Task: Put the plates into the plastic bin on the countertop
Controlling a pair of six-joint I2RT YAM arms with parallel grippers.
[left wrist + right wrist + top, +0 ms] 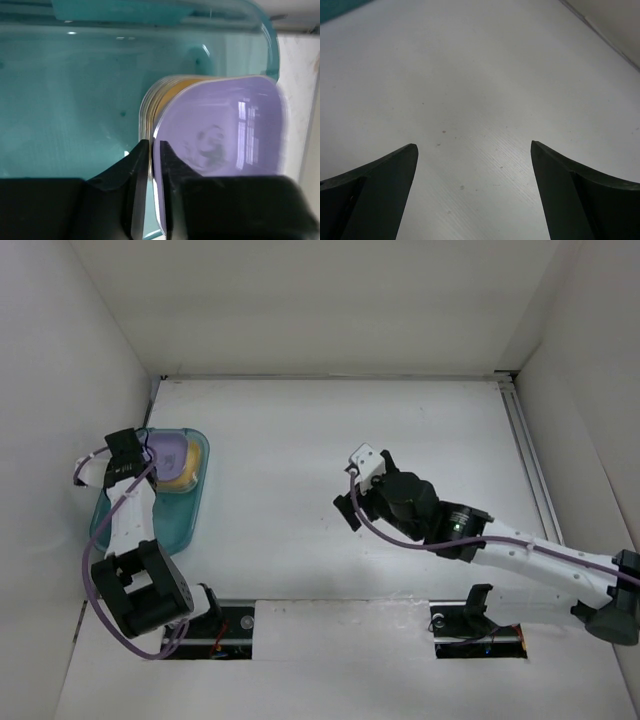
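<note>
The teal plastic bin [186, 523] lies at the left of the countertop [330, 430]. Inside it sits a stack of plates [161, 96], yellow-orange and pale rims showing. The purple plate [225, 120] is on top, tilted a little, also seen from above as the purple plate [168, 451]. My left gripper [155, 150] is shut on this plate's near rim, its fingers [137, 165] pinching the thin edge. My right gripper [474, 147] hangs open over bare countertop [470, 75] near the middle, nothing between its fingers; from above the right gripper [349, 502] is far from the bin.
White walls enclose the countertop on three sides. A metal rail [528, 455] runs along the right edge. The bin's near half [70, 100] holds nothing. A teal corner of the bin [335, 7] shows at the upper left of the right wrist view.
</note>
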